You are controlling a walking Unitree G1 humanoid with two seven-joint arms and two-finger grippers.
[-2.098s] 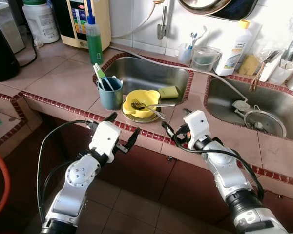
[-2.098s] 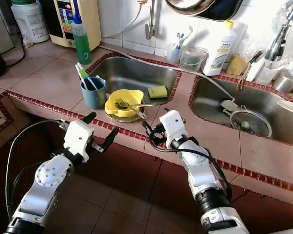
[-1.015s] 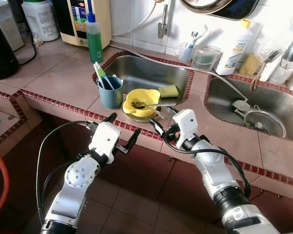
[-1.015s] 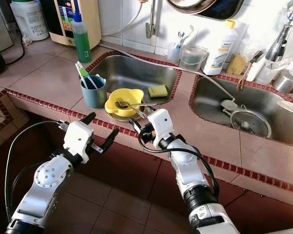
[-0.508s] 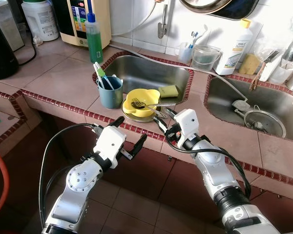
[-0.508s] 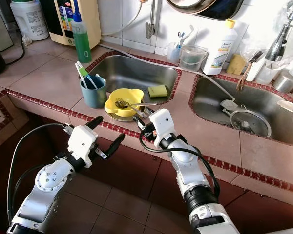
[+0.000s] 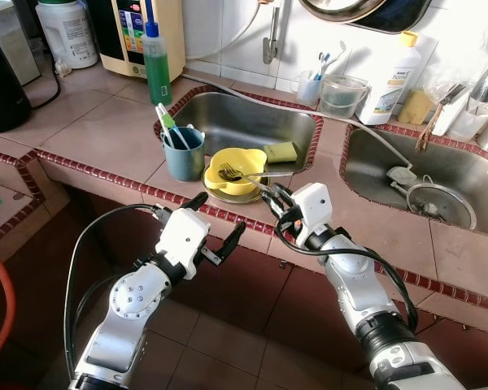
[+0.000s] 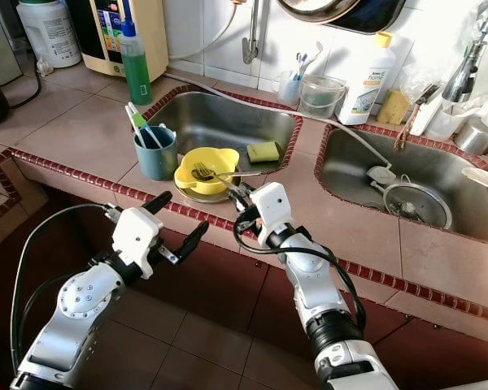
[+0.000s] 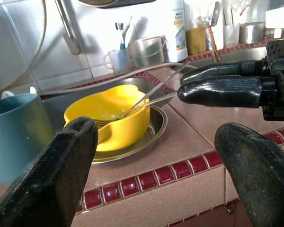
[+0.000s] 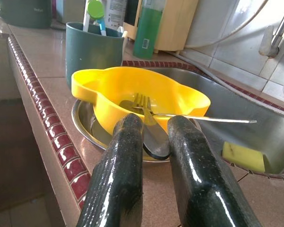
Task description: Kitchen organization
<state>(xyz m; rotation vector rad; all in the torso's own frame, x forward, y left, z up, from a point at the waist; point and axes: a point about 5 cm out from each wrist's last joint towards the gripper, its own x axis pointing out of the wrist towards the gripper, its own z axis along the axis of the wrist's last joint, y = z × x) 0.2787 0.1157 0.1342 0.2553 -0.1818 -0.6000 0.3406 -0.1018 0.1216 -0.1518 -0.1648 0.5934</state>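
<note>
A yellow bowl (image 7: 236, 169) sits on a steel plate (image 7: 224, 196) at the counter's front edge, just ahead of the left sink (image 7: 244, 122). A fork (image 10: 144, 106) lies in the bowl with its handle pointing toward my right gripper, beside a spoon (image 10: 156, 139) whose handle end sticks out over the rim. My right gripper (image 7: 272, 199) reaches the bowl's right side, its fingers (image 10: 123, 161) closed in on the fork's handle end. My left gripper (image 7: 215, 218) hovers open at the counter edge, in front of the bowl, holding nothing.
A blue cup (image 7: 184, 154) with brushes stands left of the bowl. A yellow sponge (image 7: 281, 152) lies on the sink edge. A green bottle (image 7: 156, 69) is behind and to the left; a white bottle (image 7: 386, 81) and a second sink (image 7: 423, 175) are behind and to the right. A red tile border (image 7: 106, 180) marks the counter's edge.
My right gripper has moved left along the counter to the bowl and closed in on the fork's handle. My left gripper has shifted slightly right and stays open.
</note>
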